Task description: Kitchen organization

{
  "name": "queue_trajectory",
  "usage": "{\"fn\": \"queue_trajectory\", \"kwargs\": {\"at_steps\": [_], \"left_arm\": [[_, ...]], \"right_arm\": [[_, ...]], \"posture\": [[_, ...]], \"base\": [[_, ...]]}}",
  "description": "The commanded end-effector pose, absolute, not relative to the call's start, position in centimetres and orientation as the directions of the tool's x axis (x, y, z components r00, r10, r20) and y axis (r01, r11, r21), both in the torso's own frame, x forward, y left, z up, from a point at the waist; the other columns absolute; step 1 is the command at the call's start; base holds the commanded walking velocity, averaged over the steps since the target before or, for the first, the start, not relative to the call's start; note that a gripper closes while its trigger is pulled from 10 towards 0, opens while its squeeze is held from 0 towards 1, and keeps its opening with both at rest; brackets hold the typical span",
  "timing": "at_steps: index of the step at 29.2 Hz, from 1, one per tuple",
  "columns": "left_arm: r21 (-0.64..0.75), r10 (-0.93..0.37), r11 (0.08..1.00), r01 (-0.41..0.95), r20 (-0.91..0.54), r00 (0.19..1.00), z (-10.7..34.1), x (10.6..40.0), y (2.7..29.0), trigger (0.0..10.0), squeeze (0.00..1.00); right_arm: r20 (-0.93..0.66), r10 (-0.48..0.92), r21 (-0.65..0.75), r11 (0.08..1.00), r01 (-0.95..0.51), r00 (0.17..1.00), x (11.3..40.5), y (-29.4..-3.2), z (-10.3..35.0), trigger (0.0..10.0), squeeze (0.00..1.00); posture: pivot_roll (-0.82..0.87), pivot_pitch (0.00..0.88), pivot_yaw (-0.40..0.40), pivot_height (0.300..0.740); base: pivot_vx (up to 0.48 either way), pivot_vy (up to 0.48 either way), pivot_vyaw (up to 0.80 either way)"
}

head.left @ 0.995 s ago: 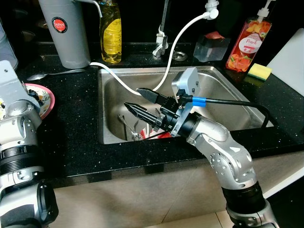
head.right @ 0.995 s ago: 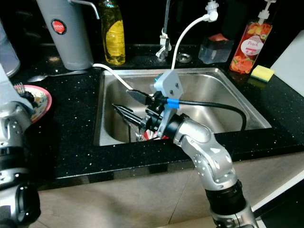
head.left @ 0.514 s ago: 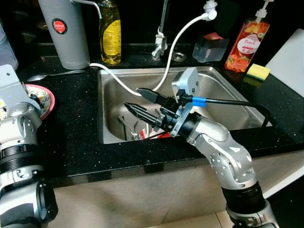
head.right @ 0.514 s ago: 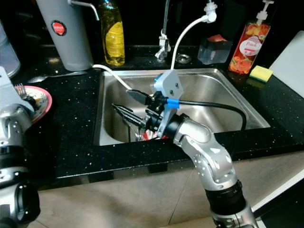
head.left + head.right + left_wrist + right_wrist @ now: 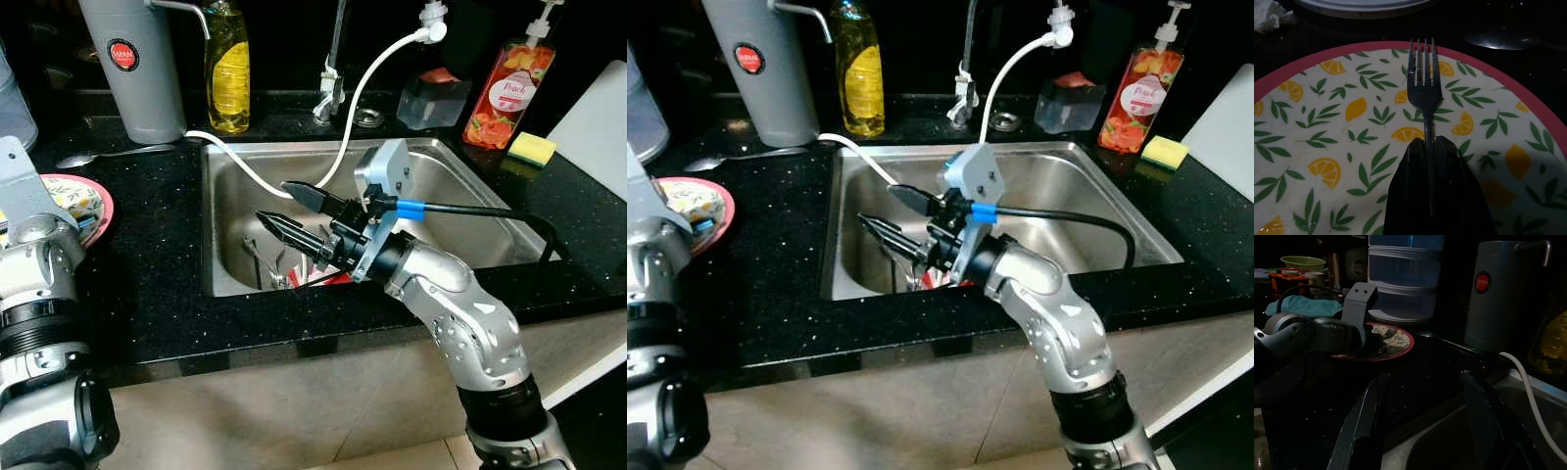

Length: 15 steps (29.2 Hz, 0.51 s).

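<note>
A plate with a red rim and a lemon pattern lies on the black counter at the left. My left gripper is over it, shut on the handle of a metal fork whose tines point across the plate. My right gripper hangs open over the left part of the steel sink, with nothing between its fingers. Below it in the sink lie metal utensils and something red. The right wrist view looks across the counter to the plate and fork.
A white hose curves from the tap area into the sink. Behind stand a grey flask, a yellow bottle, a peach soap bottle and a sponge. A spoon lies on the counter.
My left arm has shifted a little to the left and down, so more of the plate shows. The right arm has not moved.
</note>
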State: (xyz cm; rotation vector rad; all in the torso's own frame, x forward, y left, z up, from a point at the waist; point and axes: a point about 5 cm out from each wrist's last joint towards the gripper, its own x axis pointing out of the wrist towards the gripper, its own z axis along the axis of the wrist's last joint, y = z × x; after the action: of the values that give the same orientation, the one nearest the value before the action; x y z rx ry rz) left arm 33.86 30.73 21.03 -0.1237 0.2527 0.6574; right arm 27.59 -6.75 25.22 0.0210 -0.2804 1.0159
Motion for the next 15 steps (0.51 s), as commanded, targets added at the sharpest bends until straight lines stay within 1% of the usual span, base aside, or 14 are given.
{"fn": "queue_trajectory", "kwargs": {"at_steps": [1,3,4,5,6,7,8,9,10,11,12,15], "left_arm": [[-0.023,0.598,0.783,-0.622,-0.252,0.761,21.2,33.7,31.0,0.0,0.0],[-0.037,0.592,0.787,-0.616,-0.235,0.771,21.5,33.8,31.0,0.0,0.0],[-0.046,0.569,0.819,-0.572,-0.065,0.82,24.3,34.2,30.2,10.0,0.0],[-0.043,0.547,0.837,-0.546,0.013,0.837,25.5,34.3,29.8,10.0,0.0],[-0.064,0.493,0.87,-0.489,0.119,0.862,27.3,34.3,28.8,10.0,0.0],[-0.073,0.412,0.911,-0.406,0.226,0.883,29.2,34.2,27.5,10.0,0.0],[-0.064,0.353,0.935,-0.349,0.266,0.897,29.9,34.2,26.6,10.0,0.0],[-0.064,0.353,0.935,-0.349,0.266,0.897,29.9,34.2,26.6,10.0,0.0],[-0.055,0.317,0.947,-0.315,0.283,0.905,30.1,34.2,26.1,10.0,0.0],[-0.019,0.137,0.99,-0.137,0.251,0.958,29.6,34.5,24.1,10.0,0.0],[-0.019,0.137,0.99,-0.137,0.251,0.958,29.6,34.5,24.1,10.0,0.0],[0.033,-0.115,0.993,0.111,0.177,0.977,28.4,34.2,21.4,10.0,0.0]], "right_arm": [[0.241,0.827,-0.108,0.543,-0.832,0.508,27.8,-7.1,25.3,10.0,0.0],[0.241,0.827,-0.108,0.544,-0.832,0.509,27.8,-7.1,25.3,10.0,0.0],[0.242,0.826,-0.108,0.544,-0.832,0.509,27.8,-7.1,25.3,10.0,0.0],[0.242,0.826,-0.108,0.544,-0.832,0.509,27.8,-7.1,25.3,10.0,0.0],[0.242,0.826,-0.108,0.545,-0.832,0.509,27.8,-7.1,25.3,10.0,0.0],[0.242,0.826,-0.108,0.545,-0.832,0.509,27.8,-7.1,25.3,10.0,0.0],[0.243,0.826,-0.108,0.544,-0.832,0.509,27.8,-7.1,25.3,10.0,0.0],[0.243,0.826,-0.108,0.544,-0.832,0.509,27.8,-7.1,25.3,10.0,0.0],[0.243,0.826,-0.109,0.544,-0.832,0.509,27.8,-7.1,25.3,10.0,0.0],[0.245,0.826,-0.109,0.543,-0.832,0.507,27.8,-7.0,25.4,10.0,0.0],[0.245,0.826,-0.109,0.543,-0.832,0.507,27.8,-7.0,25.4,10.0,0.0],[0.249,0.825,-0.11,0.544,-0.831,0.507,27.8,-7.0,25.5,10.0,0.0]], "posture": [[0.07,0.0,-0.04,0.74],[0.07,0.0,-0.04,0.74],[0.07,0.0,-0.039,0.74],[0.07,0.0,-0.039,0.74],[0.07,0.0,-0.039,0.74],[0.07,0.0,-0.039,0.74],[0.07,0.0,-0.039,0.74],[0.07,0.0,-0.039,0.74],[0.07,0.0,-0.039,0.74],[0.07,0.0,-0.04,0.74],[0.07,0.0,-0.04,0.74],[0.07,0.0,-0.04,0.74]], "base": [[0.0,0.0,0.0],[0.0,0.0,0.0],[0.0,0.0,0.0],[0.0,0.0,0.0],[0.0,0.0,0.0],[0.0,0.0,0.0],[0.0,0.0,0.0],[0.0,0.0,0.0],[0.0,0.0,0.0],[0.0,0.0,0.0],[0.0,0.0,0.0],[0.0,0.0,0.0]]}}
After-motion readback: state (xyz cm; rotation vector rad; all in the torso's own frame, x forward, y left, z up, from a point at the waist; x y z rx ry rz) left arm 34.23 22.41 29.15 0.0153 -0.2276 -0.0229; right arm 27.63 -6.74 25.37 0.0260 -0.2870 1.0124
